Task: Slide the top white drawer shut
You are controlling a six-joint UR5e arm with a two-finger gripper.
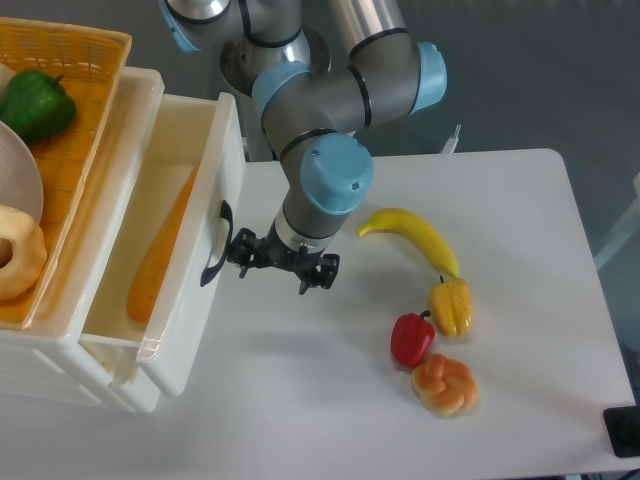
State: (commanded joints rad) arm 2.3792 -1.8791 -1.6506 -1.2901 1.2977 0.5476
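The drawer [150, 250] is sitting just off the gripper [282, 262], on the side the leading finger is pointing toward, with its black handle [215, 245] touching or nearly touching that fingertip; it is hard to tell which. The jaws are standing apart, released and grasping nothing, held sideways so they are pressing rather than pinching. The drawer is lying partly pulled out of the white cabinet [60, 360], its long axis running across the push line, so the front face is meeting the gripper broadside. A long orange vegetable [155, 250] is resting inside, beyond the front wall. Judging from this, the closing push is partway done and needs to carry on straight into the cabinet, kept near the handle so the drawer is not skewing. On the far side of the jaws, well apart, a banana [415, 235], two peppers [430, 320] and a bread roll [445, 385] are lying on the table [520, 250].
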